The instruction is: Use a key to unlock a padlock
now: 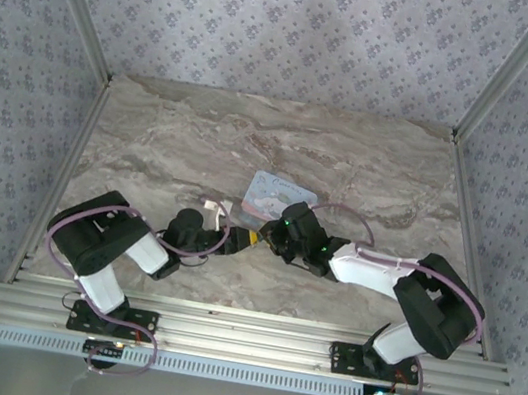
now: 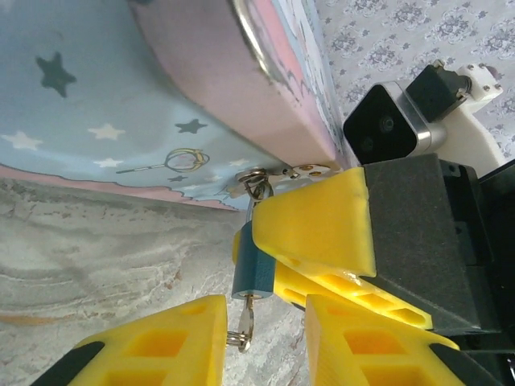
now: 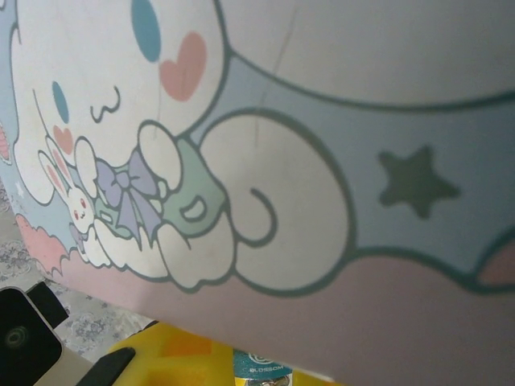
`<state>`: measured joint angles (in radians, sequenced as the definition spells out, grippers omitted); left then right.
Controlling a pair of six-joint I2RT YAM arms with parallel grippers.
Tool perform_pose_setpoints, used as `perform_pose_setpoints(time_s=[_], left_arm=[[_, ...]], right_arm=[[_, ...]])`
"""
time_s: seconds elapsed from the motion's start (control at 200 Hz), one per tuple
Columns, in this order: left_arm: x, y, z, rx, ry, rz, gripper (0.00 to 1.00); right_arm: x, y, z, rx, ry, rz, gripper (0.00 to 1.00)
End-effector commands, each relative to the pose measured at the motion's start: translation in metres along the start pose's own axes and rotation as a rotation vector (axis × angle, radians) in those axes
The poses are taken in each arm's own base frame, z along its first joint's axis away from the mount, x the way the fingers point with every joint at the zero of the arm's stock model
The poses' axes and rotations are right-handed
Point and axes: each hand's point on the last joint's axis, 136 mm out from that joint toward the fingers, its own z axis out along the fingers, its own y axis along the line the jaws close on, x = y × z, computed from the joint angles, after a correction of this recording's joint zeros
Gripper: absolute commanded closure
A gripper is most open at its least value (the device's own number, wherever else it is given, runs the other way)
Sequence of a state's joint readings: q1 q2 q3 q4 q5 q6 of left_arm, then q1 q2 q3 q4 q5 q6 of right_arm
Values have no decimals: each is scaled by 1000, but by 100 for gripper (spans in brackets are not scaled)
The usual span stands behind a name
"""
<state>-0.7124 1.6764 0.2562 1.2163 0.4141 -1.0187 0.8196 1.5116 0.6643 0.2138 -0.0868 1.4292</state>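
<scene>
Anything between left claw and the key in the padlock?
Nothing visible. The key sticks out below the padlock, in the gap between the fingers of the open left claw. The right claw clamps the padlock, clear of the key.

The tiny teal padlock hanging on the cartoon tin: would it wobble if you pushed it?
Probably yes: the small teal metal padlock hangs by a thin shackle from the clasp of the light blue cartoon tin, so it would likely swing. Right now the right gripper pinches it, likely steadying it. It looks hard and stiff, not floppy.
</scene>
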Motion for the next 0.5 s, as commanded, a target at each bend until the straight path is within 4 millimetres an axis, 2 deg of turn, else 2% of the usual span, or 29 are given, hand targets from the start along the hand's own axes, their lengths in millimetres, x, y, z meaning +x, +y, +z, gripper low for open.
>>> perform_pose_setpoints(time_s=[0.0,0.495], left_arm=[[-4,-3,-4,10,-23,25,68],[6,-2,7,14,14,34,67]], right_arm=[[-6,-7,-6,20,-30,35,100],[-7,-7,-5,20,-32,36,100]])
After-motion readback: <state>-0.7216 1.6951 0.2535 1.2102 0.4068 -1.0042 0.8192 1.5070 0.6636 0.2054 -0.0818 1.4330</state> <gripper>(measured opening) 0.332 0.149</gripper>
